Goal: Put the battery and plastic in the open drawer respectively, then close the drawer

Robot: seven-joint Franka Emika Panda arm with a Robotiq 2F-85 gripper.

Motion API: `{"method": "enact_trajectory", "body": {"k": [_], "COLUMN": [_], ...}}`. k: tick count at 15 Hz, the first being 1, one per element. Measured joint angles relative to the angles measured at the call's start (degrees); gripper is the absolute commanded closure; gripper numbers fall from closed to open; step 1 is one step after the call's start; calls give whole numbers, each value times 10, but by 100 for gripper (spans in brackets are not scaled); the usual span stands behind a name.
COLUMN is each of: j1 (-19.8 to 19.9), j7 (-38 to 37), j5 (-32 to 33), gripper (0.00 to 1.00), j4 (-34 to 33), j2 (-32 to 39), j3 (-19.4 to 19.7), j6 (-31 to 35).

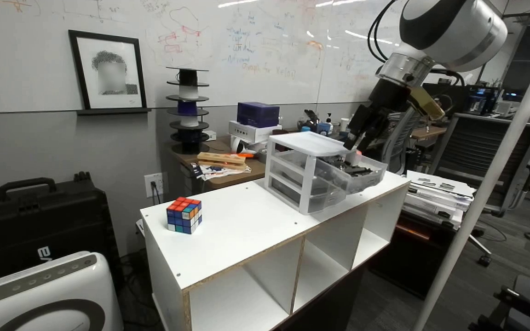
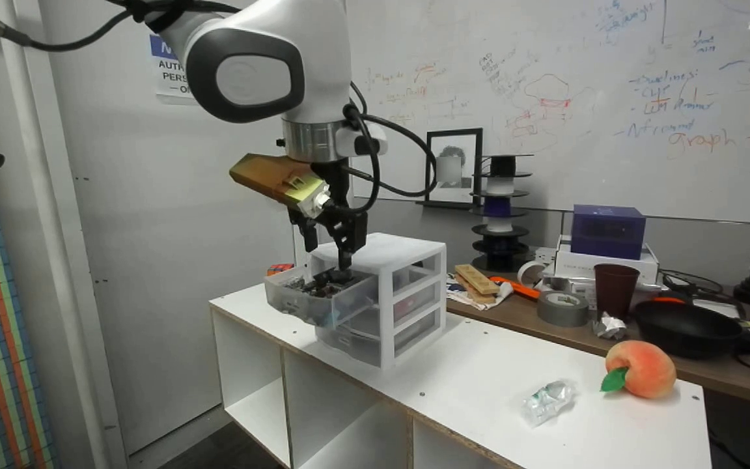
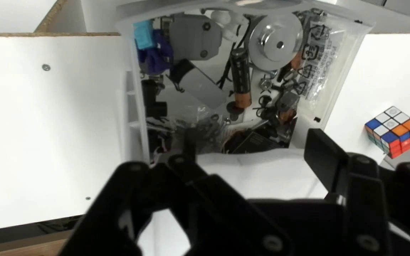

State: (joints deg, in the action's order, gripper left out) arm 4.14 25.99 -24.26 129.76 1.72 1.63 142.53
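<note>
Battery [image 3: 241, 79] lies in drawer [image 2: 303, 306]; gripper [image 2: 328, 255] above, spread wide, empty. Battery step probably done; next: fetch plastic [image 2: 549, 402], drawer's four o'clock in an exterior view.

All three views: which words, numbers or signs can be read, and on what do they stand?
"graph for": whiteboard; its other writing unclear.
"N", "AUT", "PERS", "O": sign, partly hidden.
White box, black case: lettering unclear.
Bag in drawer: signs show, print unreadable.
Plastic, battery: marks too small.
Any others: too small or blurred.

White arm [image 2: 323, 58] with black cables [image 2: 375, 164]
</note>
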Motion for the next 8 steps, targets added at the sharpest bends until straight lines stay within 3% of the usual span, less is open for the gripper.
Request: {"method": "enact_trajectory", "body": {"k": [8], "j1": [59], "j7": [-4], "j5": [-9], "gripper": [0], "j4": [-38], "j2": [-4], "j3": [82], "j6": [-28]}}
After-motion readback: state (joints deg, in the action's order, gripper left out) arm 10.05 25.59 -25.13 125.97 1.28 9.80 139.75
